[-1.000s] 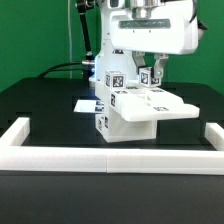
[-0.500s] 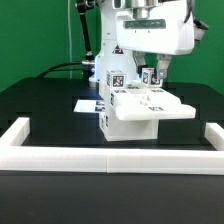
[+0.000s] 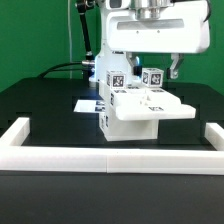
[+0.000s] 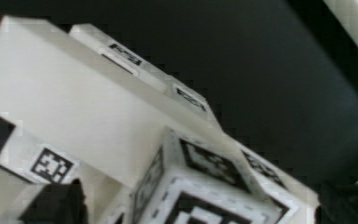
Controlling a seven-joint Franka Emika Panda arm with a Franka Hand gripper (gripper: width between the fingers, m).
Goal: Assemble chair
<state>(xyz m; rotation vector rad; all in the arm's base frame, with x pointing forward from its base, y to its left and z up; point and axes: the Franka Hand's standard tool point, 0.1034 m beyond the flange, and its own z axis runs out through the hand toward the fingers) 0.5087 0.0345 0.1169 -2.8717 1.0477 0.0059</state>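
Gripper: the gripper (image 3: 151, 72) hangs right above the chair, fingers spread wide, one to each side of a small tagged piece; they hold nothing.
Chair: the chair (image 3: 138, 110), white and blocky, stands on the black table (image 3: 40, 100), inside the border rail, near the middle; a flat slab juts toward the exterior view's right.
Tagged piece: the tagged piece (image 3: 152, 79) stands upright on top of the chair.
Border rail: the border rail (image 3: 110, 156) runs along the table's near edge, in front of the chair.
Marker board: the marker board (image 3: 86, 105) lies flat just behind the chair, toward the exterior view's left.
Wrist view: white tagged chair faces (image 4: 87, 85) seen close over the dark table.
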